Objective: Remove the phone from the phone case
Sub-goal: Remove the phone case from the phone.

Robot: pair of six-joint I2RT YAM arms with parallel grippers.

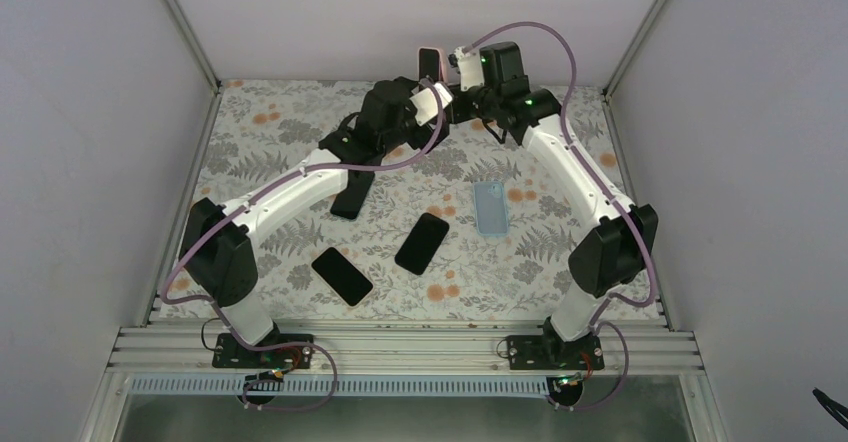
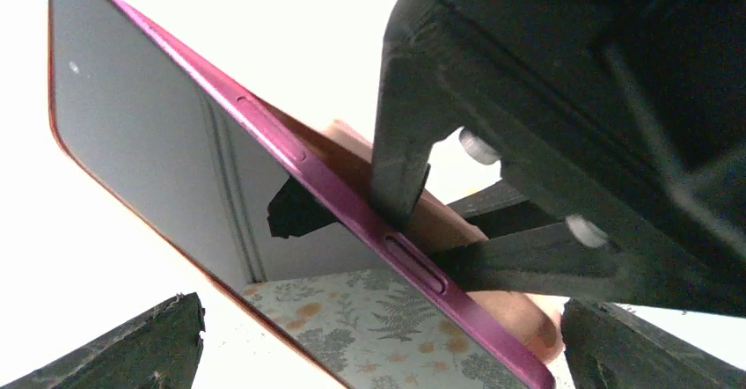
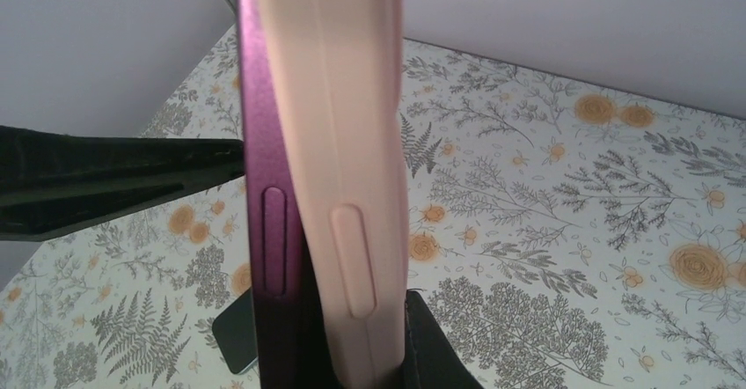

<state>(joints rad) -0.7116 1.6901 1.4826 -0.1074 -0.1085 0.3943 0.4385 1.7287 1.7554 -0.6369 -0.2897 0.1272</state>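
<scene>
A phone with a purple rim [image 3: 264,143] sits in a pink phone case [image 3: 343,99], held upright in the air at the back of the table [image 1: 430,62]. At the lower end a dark gap shows between the purple rim and the pink case. My right gripper [image 3: 334,354] is shut on the case alone from below; one finger [image 3: 440,345] shows behind the case. My left gripper [image 2: 378,354] is open, its fingers [image 2: 132,345] wide apart on either side of the phone [image 2: 176,143]. In the right wrist view, one left finger [image 3: 106,187] reaches the phone's screen side.
Three bare black phones lie on the flowered table: one at the centre [image 1: 421,243], one near the front [image 1: 342,275], one partly under my left arm [image 1: 350,197]. A clear blue empty case [image 1: 489,208] lies to the right. Walls enclose the sides and back.
</scene>
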